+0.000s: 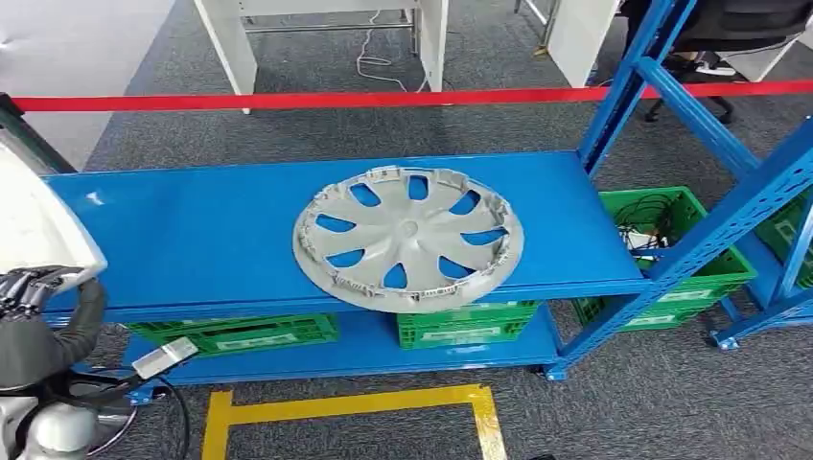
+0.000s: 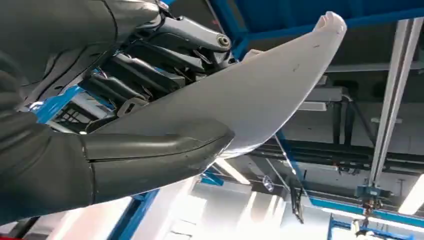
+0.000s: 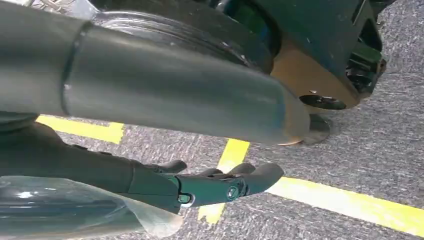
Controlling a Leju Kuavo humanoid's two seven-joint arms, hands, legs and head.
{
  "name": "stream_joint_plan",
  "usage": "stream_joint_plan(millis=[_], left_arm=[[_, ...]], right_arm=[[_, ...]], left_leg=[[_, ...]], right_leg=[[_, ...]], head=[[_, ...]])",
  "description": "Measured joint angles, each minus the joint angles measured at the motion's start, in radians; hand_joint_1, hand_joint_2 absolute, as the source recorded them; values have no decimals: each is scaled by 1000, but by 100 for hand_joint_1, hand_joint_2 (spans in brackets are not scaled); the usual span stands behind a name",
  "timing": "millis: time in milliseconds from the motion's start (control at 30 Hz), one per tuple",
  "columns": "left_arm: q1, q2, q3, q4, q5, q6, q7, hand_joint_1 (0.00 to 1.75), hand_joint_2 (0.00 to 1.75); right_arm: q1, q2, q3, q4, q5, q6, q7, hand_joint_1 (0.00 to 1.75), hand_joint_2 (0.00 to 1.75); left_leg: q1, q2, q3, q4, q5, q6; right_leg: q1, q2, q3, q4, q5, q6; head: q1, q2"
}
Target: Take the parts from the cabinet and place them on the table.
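A grey wheel cover [image 1: 407,237] lies flat on the top of the low blue shelf [image 1: 192,230], right of its middle. At the shelf's left end my left hand [image 1: 29,287] grips a white curved panel [image 1: 38,220]. In the left wrist view the thumb [image 2: 150,160] presses one face of the white panel [image 2: 270,85] and the dark fingers [image 2: 150,65] wrap the other face. My right hand [image 3: 220,182] hangs beside my body above the carpet, its fingers loosely extended and holding nothing.
Green crates [image 1: 235,333] [image 1: 465,324] stand under the shelf, and another [image 1: 671,249] holding cables sits to the right. A blue rack upright [image 1: 729,220] slants at the right. A red barrier tape [image 1: 383,98] runs behind the shelf. Yellow floor tape [image 1: 345,407] marks the carpet in front.
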Motion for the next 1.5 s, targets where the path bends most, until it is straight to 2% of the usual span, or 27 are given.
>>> stream_joint_plan(millis=[133, 233, 367, 567, 767, 833, 867, 900, 933, 1000, 1033, 1067, 1100, 1133, 1167, 1200, 1233, 1300, 1367, 1400, 1433, 1467, 1500], left_arm=[[5, -3, 8, 0, 10, 0, 13, 175, 175], [9, 3, 7, 0, 24, 0, 71, 175, 175], [16, 35, -15, 3, 20, 0, 150, 175, 175], [24, 71, -46, 3, 22, 0, 182, 175, 175], [42, 103, -53, 3, 24, 0, 202, 175, 175], [49, 113, -53, 2, 25, 0, 202, 175, 175], [52, 116, -53, 0, 27, 0, 202, 175, 175], [53, 117, -53, -2, 27, 0, 202, 175, 175], [54, 119, -53, -5, 31, 0, 203, 175, 175], [67, 125, -53, -6, 33, 0, 206, 175, 175], [74, 126, -53, -6, 33, 0, 212, 175, 175], [80, 129, -53, -8, 33, 0, 216, 175, 175], [85, 131, -53, -10, 33, 0, 217, 175, 175], [89, 133, -53, -13, 33, 0, 217, 175, 175], [91, 135, -53, -15, 32, 0, 219, 175, 175], [92, 138, -53, -19, 32, 0, 222, 175, 175], [94, 142, -52, -24, 32, 0, 224, 175, 175], [98, 147, -51, -31, 32, 0, 229, 175, 175], [100, 152, -50, -33, 32, 1, 232, 175, 175], [104, 153, -50, -34, 32, 1, 232, 175, 175], [104, 155, -49, -35, 31, 1, 232, 175, 175], [104, 158, -50, -37, 31, 1, 232, 175, 175], [104, 158, -50, -37, 32, 1, 232, 175, 175]], right_arm=[[0, 0, 0, 0, -3, 0, -2, 0, 0], [0, 0, 0, 0, -6, 0, -3, 0, 0], [-1, 0, 0, 0, -7, 0, -5, 0, 0], [-1, 0, 0, 0, -8, -2, -5, 0, 0], [-4, 6, 0, 0, -7, -3, -5, 0, 0], [-6, 9, 0, 0, -6, -3, -5, 0, 0], [-7, 10, 0, 0, -6, -3, -5, 0, 0], [-8, 10, 0, 0, -6, -4, -5, 0, 0], [-8, 10, 0, 0, -6, -5, -5, 0, 0], [-6, 11, 0, 0, -6, -6, -4, 0, 0], [-5, 11, 0, 0, -6, -7, -4, 0, 0], [-4, 12, 1, 0, -5, -7, -3, 0, 0], [-4, 12, 1, 0, -5, -9, -3, 0, 0], [-5, 12, 1, 0, -5, -10, -3, 0, 0], [-6, 12, 1, 0, -5, -10, -3, 0, 0], [-7, 12, 1, 0, -5, -10, -3, 0, 0], [-7, 18, 1, 0, -5, -10, -3, 0, 0], [-8, 18, 1, 0, -5, -10, -3, 0, 0], [-5, 19, 1, 0, -5, -11, -2, 0, 0], [-7, 20, 0, 0, -6, -13, -3, 0, 0], [-7, 20, 0, 0, -6, -14, -3, 0, 0], [-7, 21, 0, 0, -6, -14, -3, 0, 0], [-7, 22, 1, 0, -6, -14, -3, 0, 0]], left_leg=[[0, 0, 0, 0, 0, 0], [0, 0, 0, 0, 0, 0], [0, 0, 0, 0, 0, 0], [0, 0, 0, 0, 0, 0], [-6, 0, -4, 7, -4, 6], [-9, 0, -5, 5, 3, 14], [3, 0, -1, -13, 15, 26], [2, 1, -1, -19, 19, 28], [4, 1, -6, -19, 22, 33], [3, 1, -15, -18, 26, 35], [3, 1, -18, -18, 28, 33], [4, 0, -19, -17, 29, 31], [6, -1, -20, -17, 31, 28], [8, -2, -20, -14, 32, 26], [11, -4, -21, -10, 32, 21], [13, -5, -25, -3, 30, 11], [9, -8, -36, 4, 32, 1], [7, -11, -46, 10, 43, -14], [9, -13, -54, 10, 52, -25], [13, -12, -63, 21, 32, -29], [13, -10, -77, 60, -16, -34], [13, -10, -100, 133, -74, -38], [13, -10, -119, 208, -121, -40]], right_leg=[[0, 0, 0, 0, 0, 0], [0, 0, 0, 0, 0, 0], [0, 0, -1, 0, 0, 0], [0, 0, 0, 0, 0, 0], [-6, -1, -1, -2, 4, 7], [-9, -1, 0, -5, 11, 16], [-8, 1, -4, -1, 1, 18], [-8, 15, -18, 14, -18, 19], [-7, 24, -40, 63, -53, 20], [-9, 33, -119, 233, -130, 23], [-9, 33, -151, 299, -145, 25], [-9, 33, -160, 315, -131, 27], [-11, 33, -147, 284, -93, 28], [-13, 33, -116, 217, -44, 30], [-16, 33, -71, 121, 7, 33], [-20, 35, -38, 44, 21, 38], [-13, 45, -22, 38, 18, 30], [-13, 48, -35, 32, 12, 15], [-14, 45, -55, 34, 20, -2], [-15, 40, -54, 34, 28, -14], [-15, 39, -66, 33, 34, -25], [-12, 35, -77, 34, 43, -32], [-9, 32, -87, 34, 50, -34]], head=[[0, 0], [0, 0], [0, 0], [0, 0], [0, 0], [-1, 0], [-1, 0], [1, 0], [6, 0], [11, 0], [11, 0], [13, 0], [13, 0], [13, 0], [13, 0], [14, 0], [19, 0], [17, 0], [19, 0], [17, 0], [11, 0], [8, 0], [8, 0]])
